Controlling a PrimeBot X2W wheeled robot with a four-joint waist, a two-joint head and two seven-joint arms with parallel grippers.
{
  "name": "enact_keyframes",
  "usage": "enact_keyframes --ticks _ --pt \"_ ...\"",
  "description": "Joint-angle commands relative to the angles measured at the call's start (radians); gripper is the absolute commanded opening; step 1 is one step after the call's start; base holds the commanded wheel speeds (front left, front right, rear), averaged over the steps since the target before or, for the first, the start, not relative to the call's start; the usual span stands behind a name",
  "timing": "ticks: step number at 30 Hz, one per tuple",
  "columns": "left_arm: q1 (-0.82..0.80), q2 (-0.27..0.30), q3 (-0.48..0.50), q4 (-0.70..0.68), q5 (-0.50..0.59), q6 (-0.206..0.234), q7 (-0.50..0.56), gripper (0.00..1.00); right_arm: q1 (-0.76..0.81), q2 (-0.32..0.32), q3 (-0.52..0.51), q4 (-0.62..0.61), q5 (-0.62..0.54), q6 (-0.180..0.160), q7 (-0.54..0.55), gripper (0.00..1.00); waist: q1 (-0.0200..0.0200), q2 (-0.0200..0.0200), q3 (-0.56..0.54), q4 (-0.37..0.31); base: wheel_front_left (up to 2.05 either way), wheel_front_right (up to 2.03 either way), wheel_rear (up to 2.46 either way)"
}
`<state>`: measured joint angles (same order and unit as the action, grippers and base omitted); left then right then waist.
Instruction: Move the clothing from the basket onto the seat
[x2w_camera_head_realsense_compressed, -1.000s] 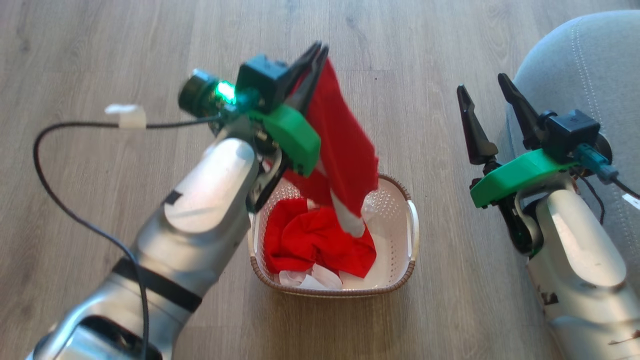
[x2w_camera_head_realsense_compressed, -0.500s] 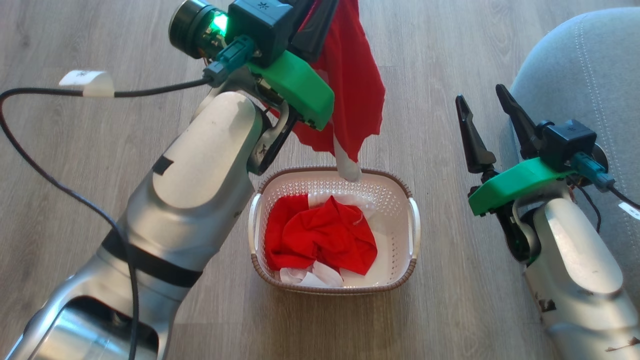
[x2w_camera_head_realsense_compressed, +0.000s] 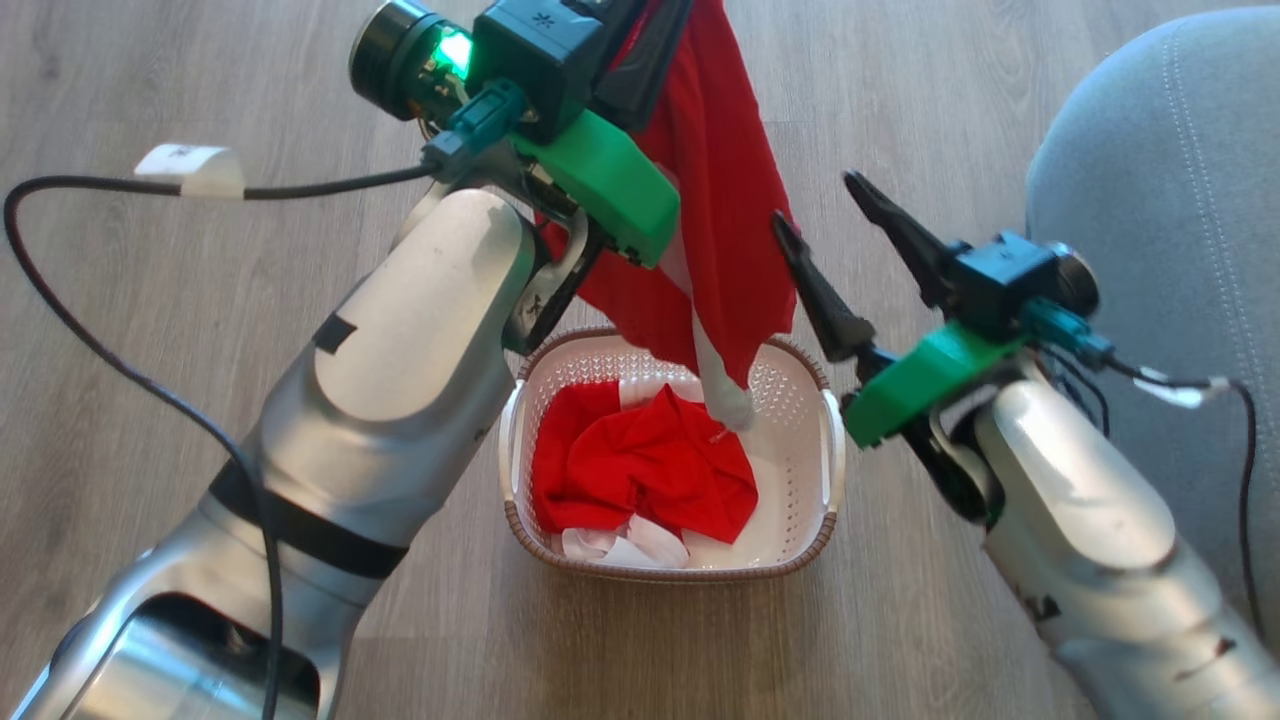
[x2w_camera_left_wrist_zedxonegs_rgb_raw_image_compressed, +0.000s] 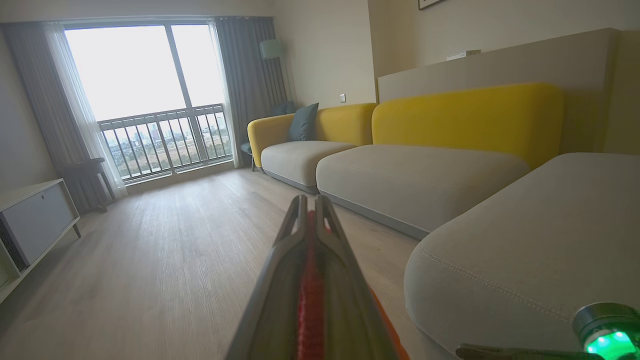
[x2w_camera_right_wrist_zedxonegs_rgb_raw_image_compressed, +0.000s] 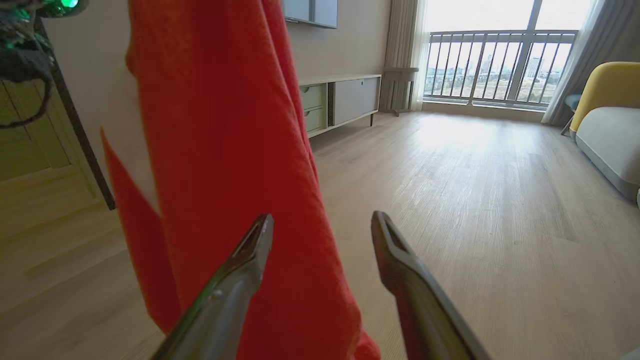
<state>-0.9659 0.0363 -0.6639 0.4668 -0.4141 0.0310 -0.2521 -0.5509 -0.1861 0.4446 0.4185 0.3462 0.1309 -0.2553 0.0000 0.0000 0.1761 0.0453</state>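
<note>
the basket (x2w_camera_head_realsense_compressed: 830, 470) is sitting on the floor (x2w_camera_head_realsense_compressed: 950, 80) and holding one red garment (x2w_camera_head_realsense_compressed: 640, 470). above it, the left gripper (x2w_camera_left_wrist_zedxonegs_rgb_raw_image_compressed: 310, 200) is pinching a second garment (x2w_camera_head_realsense_compressed: 720, 200), which is hanging over the basket. the right gripper (x2w_camera_head_realsense_compressed: 815, 200) is standing spread just beside the cloth. step in hand: transfer. next, the load is probably needing a swing right, over the seat (x2w_camera_head_realsense_compressed: 1150, 200), before release.

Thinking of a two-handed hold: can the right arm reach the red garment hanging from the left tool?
Probably yes. The right tool stands open right beside the hanging garment, nothing between them; the left tool is shut on its upper part.
</note>
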Motion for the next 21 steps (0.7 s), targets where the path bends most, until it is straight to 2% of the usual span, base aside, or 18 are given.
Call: enact_keyframes --ticks 1,9,21 --pt "-0.064 0.018 0.026 -0.037 -0.001 0.004 -0.010 0.00 -0.058 -0.007 0.038 -0.035 0.015 0.000 -0.006 1.00 0.0000 0.0000 0.000 0.003 0.00 0.00 0.00" --pt "-0.065 0.016 0.008 -0.041 -0.008 0.006 -0.010 0.00 -0.174 0.001 0.149 0.064 0.042 0.000 -0.006 1.00 0.0000 0.0000 0.003 0.020 0.00 0.00 0.00" --pt "-0.062 0.014 -0.038 -0.057 -0.034 0.010 -0.010 0.00 -0.346 0.091 0.264 0.321 0.089 0.000 -0.006 1.00 0.0000 0.0000 0.011 0.065 0.00 0.00 0.00"
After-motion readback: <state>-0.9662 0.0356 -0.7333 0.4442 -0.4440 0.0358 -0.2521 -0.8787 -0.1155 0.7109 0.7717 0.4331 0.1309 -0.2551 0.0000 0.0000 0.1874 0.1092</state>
